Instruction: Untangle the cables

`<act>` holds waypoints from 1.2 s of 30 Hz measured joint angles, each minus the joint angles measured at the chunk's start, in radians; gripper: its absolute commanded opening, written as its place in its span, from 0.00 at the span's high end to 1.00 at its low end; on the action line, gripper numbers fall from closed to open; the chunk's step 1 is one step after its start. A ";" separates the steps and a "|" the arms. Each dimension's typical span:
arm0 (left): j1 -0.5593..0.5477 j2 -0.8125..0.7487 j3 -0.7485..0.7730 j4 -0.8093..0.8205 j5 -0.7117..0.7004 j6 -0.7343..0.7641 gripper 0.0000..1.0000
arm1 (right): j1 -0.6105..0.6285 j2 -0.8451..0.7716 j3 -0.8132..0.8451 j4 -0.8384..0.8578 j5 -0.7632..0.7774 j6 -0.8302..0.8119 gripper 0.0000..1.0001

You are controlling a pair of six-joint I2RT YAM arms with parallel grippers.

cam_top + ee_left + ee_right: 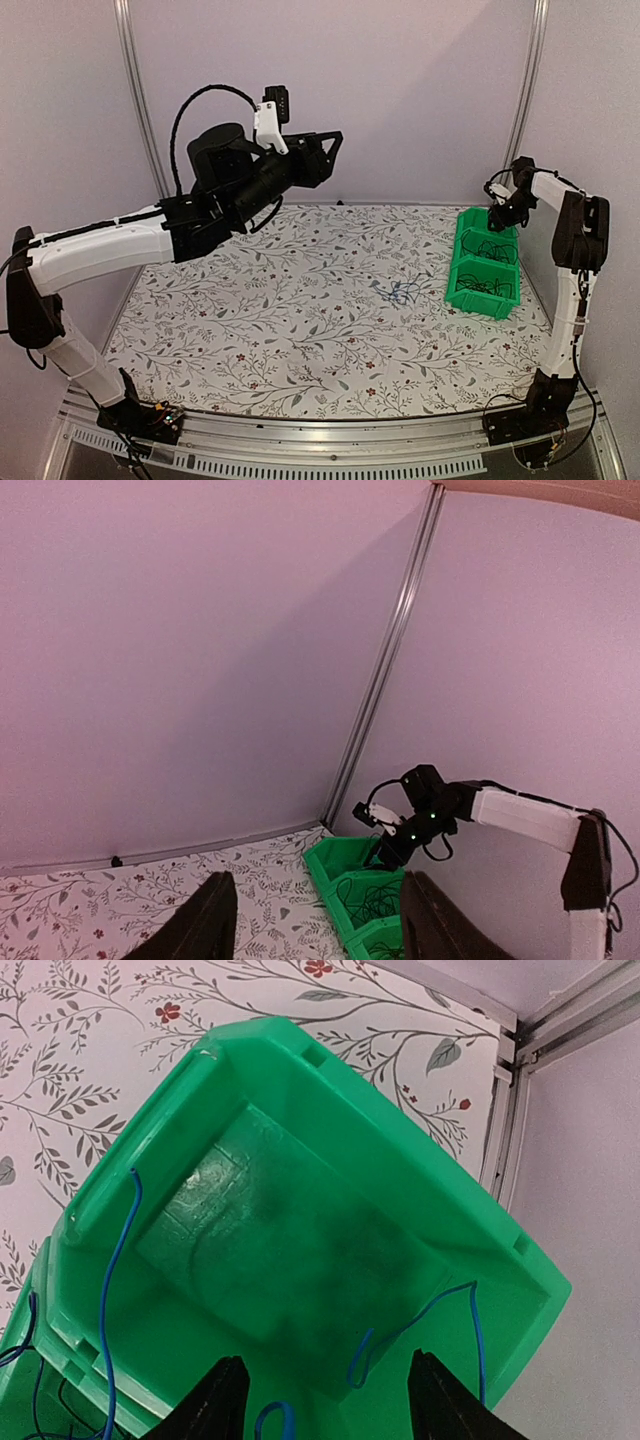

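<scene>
Nearest me, an aluminium rail edges the floral tablecloth, and lilac walls close the corner. I see a small tangle of cables on the cloth just left of the green bins. Blue wire trails in the far bin. The left gripper, held high, and the right gripper, over that bin, are both spread wide and empty.

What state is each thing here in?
Left gripper: open, empty, high in the air.
Right gripper: open, above the far green plastic bin.
Thin blue wire: loose, draped in that bin.
Near green plastic bin: holds black cables.
Small blue-and-black cable tangle: lying on the floral table.
</scene>
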 measured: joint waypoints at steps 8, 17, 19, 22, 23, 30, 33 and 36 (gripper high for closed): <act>0.007 0.000 -0.016 0.014 0.012 -0.014 0.42 | 0.000 0.001 0.153 -0.177 0.048 -0.108 0.21; 0.018 0.007 -0.014 0.023 0.043 -0.024 0.42 | 0.060 0.029 0.224 -0.277 0.311 -0.271 0.16; 0.020 0.013 -0.010 0.023 0.051 -0.024 0.42 | 0.076 0.065 0.217 -0.273 0.377 -0.282 0.15; 0.023 0.019 -0.009 0.024 0.062 -0.024 0.41 | 0.099 0.053 0.213 -0.253 0.473 -0.321 0.15; 0.024 0.021 -0.009 0.028 0.068 -0.024 0.41 | 0.103 0.053 0.201 -0.244 0.500 -0.334 0.15; 0.045 0.130 0.014 0.076 0.174 -0.026 0.44 | 0.104 0.013 0.076 -0.153 0.692 -0.467 0.13; 0.049 0.188 0.013 0.079 0.225 -0.025 0.46 | 0.102 0.013 0.085 -0.180 0.728 -0.534 0.13; 0.053 0.220 0.010 0.090 0.297 -0.021 0.47 | 0.099 0.011 0.115 -0.224 0.739 -0.608 0.12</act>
